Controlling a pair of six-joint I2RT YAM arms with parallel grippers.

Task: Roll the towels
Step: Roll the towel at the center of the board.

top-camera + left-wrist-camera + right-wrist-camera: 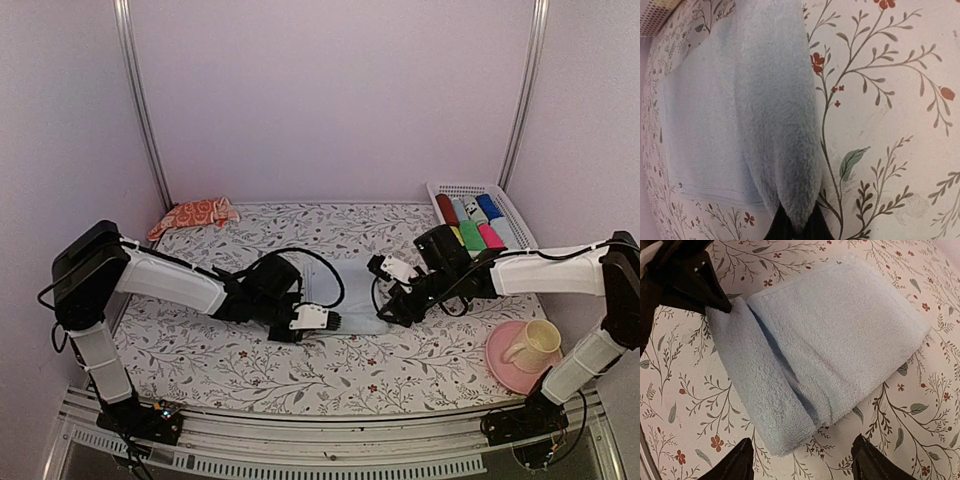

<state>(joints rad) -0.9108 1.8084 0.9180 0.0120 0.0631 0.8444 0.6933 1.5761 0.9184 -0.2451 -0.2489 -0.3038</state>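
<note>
The light blue towel (330, 292) lies in the middle of the table, folded flat, with its near edge turned over into a loose roll (762, 390). My left gripper (796, 231) is shut on the left end of that rolled edge (785, 150); it also shows in the right wrist view as the left gripper (724, 305), pinching the roll's far end. My right gripper (802, 462) stands open just off the roll's other end, touching nothing, its fingers (736, 461) on either side. The orange-red towel (195, 213) lies crumpled at the back left.
A white basket (436, 190) at the back right holds several coloured rolled cloths. A pink plate (500, 362) with a cream cup (538, 342) sits at the front right. The flowered tablecloth (250, 360) covers the table.
</note>
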